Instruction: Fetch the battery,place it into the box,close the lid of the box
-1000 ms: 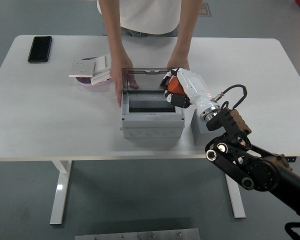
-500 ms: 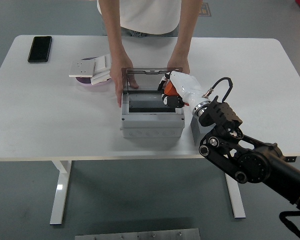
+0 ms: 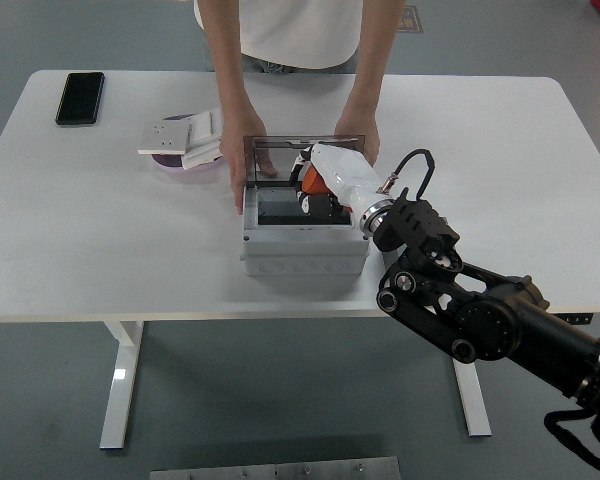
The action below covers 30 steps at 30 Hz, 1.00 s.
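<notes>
A grey box [image 3: 304, 248] stands at the table's middle with its dark clear lid [image 3: 290, 160] upright at the back. My right hand [image 3: 318, 186], white with dark fingers, is over the open box and shut on an orange battery [image 3: 315, 184], holding it just inside the opening. A person at the far side steadies the box with one hand [image 3: 242, 170] on its left side and the other hand [image 3: 361, 133] behind its right rear corner. My left hand is not in view.
A black phone [image 3: 80, 97] lies at the far left. A white socket plate and packet on a purple disc [image 3: 183, 141] lie left of the box. My black right arm [image 3: 480, 315] crosses the table's near right edge.
My right hand has moved left with the battery, from beside the box's right rim to over its opening. The grey block right of the box is now hidden behind my arm.
</notes>
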Tool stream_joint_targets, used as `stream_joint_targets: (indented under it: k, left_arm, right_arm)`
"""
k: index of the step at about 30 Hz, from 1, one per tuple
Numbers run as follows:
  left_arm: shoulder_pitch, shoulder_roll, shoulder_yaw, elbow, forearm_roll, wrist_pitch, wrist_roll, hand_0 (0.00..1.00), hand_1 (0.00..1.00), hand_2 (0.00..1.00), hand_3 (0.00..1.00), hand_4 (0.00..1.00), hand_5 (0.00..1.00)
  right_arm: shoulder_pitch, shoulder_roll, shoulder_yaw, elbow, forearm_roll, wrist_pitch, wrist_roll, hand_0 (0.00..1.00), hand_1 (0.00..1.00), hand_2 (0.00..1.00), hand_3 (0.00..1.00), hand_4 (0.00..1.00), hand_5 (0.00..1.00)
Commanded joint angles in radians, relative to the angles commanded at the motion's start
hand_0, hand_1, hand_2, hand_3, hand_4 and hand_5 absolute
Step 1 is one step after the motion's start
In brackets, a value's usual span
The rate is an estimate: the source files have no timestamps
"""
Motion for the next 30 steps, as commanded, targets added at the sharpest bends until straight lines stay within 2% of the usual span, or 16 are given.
stream_joint_targets:
  k: [16,30]
  left_arm:
    - [-0.001,0.003,-0.011,-0.001,0.021,-0.005,0.010,0.627,0.745,0.592,0.501,0.337,0.002]
    - [-0.009,0.005,-0.021,-0.001,0.038,-0.010,0.016,0.627,0.745,0.593,0.501,0.339,0.002]
  right_arm:
    - [0.072,0.056,-0.045,-0.091,0.048,-0.010,0.020,0.182,0.217,0.290,0.374,0.161,0.002]
    - [0.101,0.085,-0.102,-0.122,0.081,-0.018,0.035,0.183,0.217,0.290,0.377,0.168,0.002]
